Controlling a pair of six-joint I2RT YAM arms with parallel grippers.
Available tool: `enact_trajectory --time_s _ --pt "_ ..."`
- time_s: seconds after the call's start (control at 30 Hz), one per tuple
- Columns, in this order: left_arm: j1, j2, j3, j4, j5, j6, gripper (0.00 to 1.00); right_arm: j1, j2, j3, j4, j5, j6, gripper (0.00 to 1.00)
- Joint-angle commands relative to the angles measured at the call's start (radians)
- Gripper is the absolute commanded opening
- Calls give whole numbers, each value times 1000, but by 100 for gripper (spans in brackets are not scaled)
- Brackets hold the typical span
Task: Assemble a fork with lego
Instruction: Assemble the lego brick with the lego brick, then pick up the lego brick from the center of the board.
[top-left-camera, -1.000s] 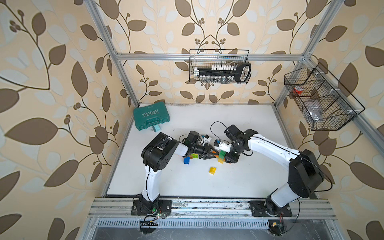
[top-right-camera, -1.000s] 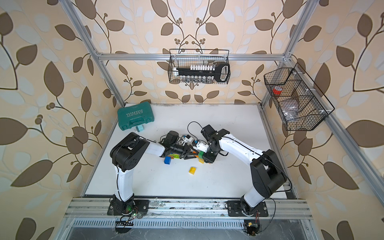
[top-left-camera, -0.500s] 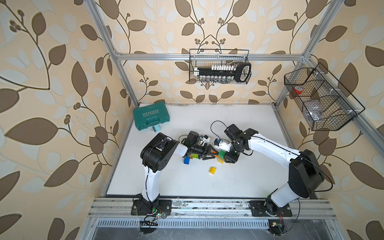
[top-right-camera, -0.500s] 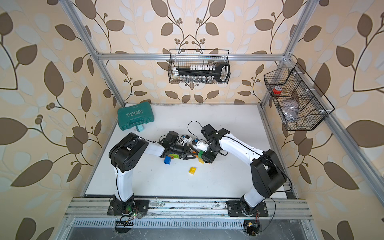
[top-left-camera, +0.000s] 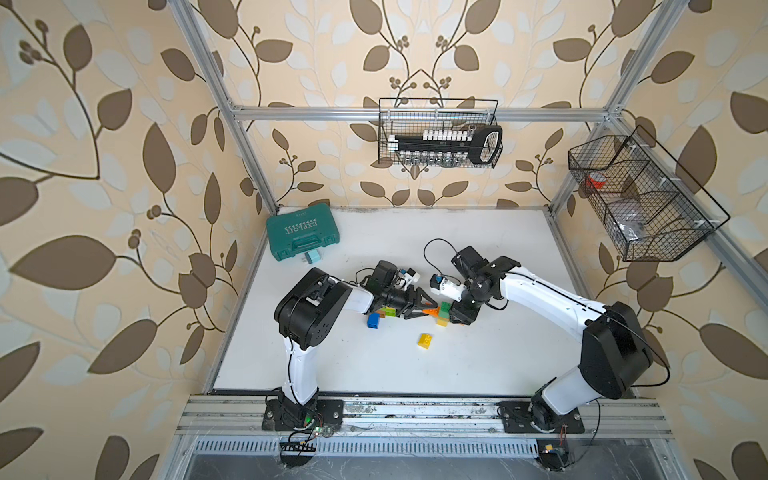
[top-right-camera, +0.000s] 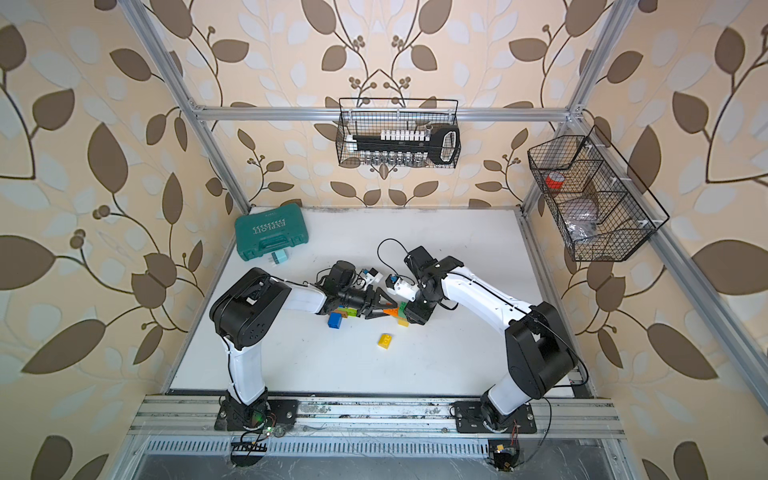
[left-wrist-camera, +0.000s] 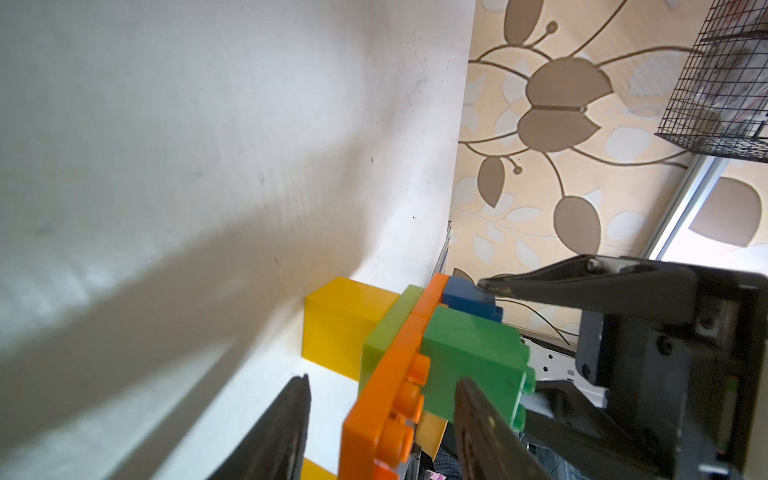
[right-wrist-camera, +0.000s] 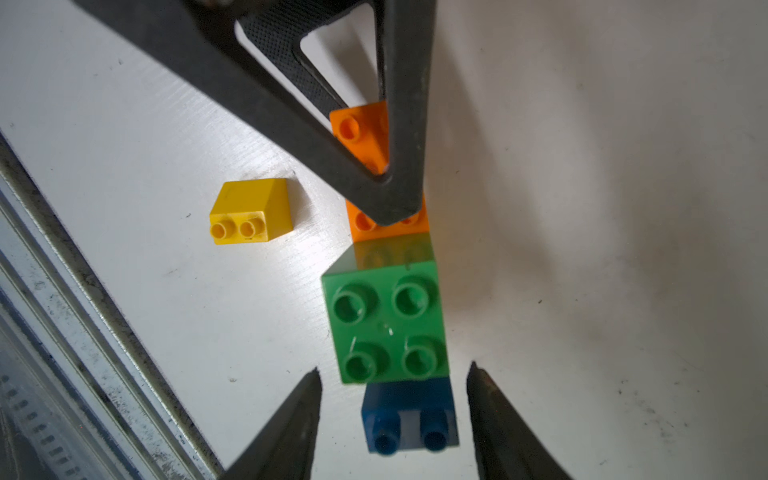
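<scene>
Lego stack (top-left-camera: 438, 312): joined bricks lay near the middle of the white table (top-left-camera: 498, 353), between the two grippers.
Makeup: a long orange brick (left-wrist-camera: 386, 382) carried a green four-stud brick (right-wrist-camera: 386, 324) on its studs. A translucent lime brick (left-wrist-camera: 390, 328) was pressed against the orange brick's other face. A dark blue two-stud brick (right-wrist-camera: 409, 415) sat at the right end, with a yellow block (left-wrist-camera: 336, 320) alongside.
Left gripper (left-wrist-camera: 382, 380): jaws were spread and straddled the orange brick. One finger (left-wrist-camera: 478, 428) was close against the green brick, and the other stood clear.
Right gripper (right-wrist-camera: 394, 369): jaws were spread on either side of the dark blue brick, with a gap on each side.
Loose pieces: a yellow sloped brick (top-left-camera: 424, 340) lay nearer than the stack. A loose blue brick (top-left-camera: 373, 320) lay to its left, beside more bricks under the left arm.
Tool case (top-left-camera: 301, 237): teal, shut, at the far left corner.
</scene>
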Motion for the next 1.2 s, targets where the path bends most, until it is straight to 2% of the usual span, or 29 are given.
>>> enact_trajectory --time_s 0.0,0.17,0.27,0.3,0.33,0.37,0.5,0.6,0.8,0.9,0.97,1.03,1.17 --pt "3 -51 -1 -39 -9 49 58 -5 -39 8 -1 -21 2 58" --pt "22 -107 -8 -126 -56 99 58 -22 -103 6 -6 -40 13 61" --pt "41 -189 -37 -170 -108 144 58 -41 -150 -3 -5 -57 30 68" --pt "42 -217 -35 -204 -118 177 58 -48 -168 -8 3 -54 40 74" --pt "43 -244 -30 -240 -126 215 58 -53 -185 -14 12 -55 51 94" --pt "43 -266 -31 -259 -126 244 58 -60 -198 -15 18 -55 62 99" --pt "42 -365 -28 -405 -133 441 59 -84 -269 -42 80 38 149 100" --pt "41 -437 -5 -566 -161 604 59 -104 -335 -77 138 44 218 100" --pt "-11 -594 24 -799 -306 946 64 -107 -486 -168 294 110 437 100" --pt "-15 -621 23 -843 -293 1065 68 -112 -545 -206 324 96 498 100" --pt "-30 -615 45 -916 -285 1184 70 -115 -567 -219 314 90 530 100" --pt "-55 -606 54 -967 -295 1322 75 -119 -579 -236 310 35 538 100" --pt "-87 -566 56 -1003 -330 1525 71 -133 -590 -266 315 -67 584 100"
